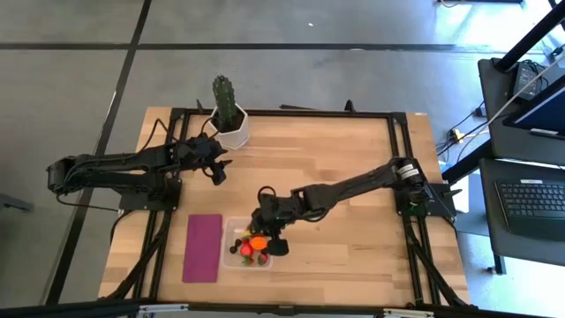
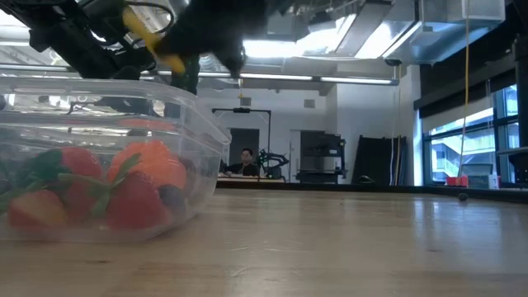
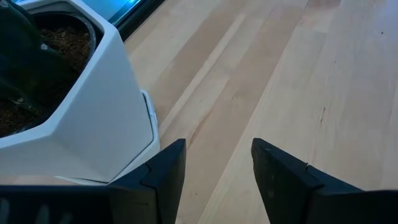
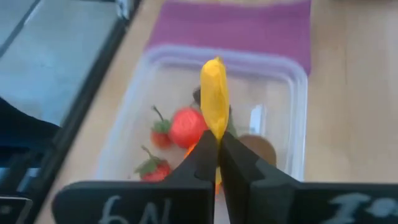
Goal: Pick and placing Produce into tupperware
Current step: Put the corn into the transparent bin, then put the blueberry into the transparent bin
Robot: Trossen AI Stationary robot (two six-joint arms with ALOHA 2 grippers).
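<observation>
**Yellow piece held over the tub – a few ways this could get messy**

The right gripper is moving right above the tupperware, fingers pinched tight on the thin yellow piece, which sticks up out past the fingertips. It is only caught by its lower end, so most of it is left hanging free.

Inside the tub, the orange ball, some strawberries and the brown kiwi are already piled up. The magenta rectangle is lying just beside the tub on the table.

The left gripper is kept well away near the cactus pot, fingers spread apart with nothing between them.

What could go wrong, as a guess:

- With so little of the piece gripped, it could be rotated or slipped out if anything is bumped.
- The tub is already fairly crowded, so the piece could be bounced off the fruit and sent over the low rim if released from too high.
- If the gripper is lowered too far, the fruit underneath could get squashed or shoved, or the light tub could be nudged across the table.
- An off-centre release could see the piece landed on the rim or on the magenta rectangle.
</observation>
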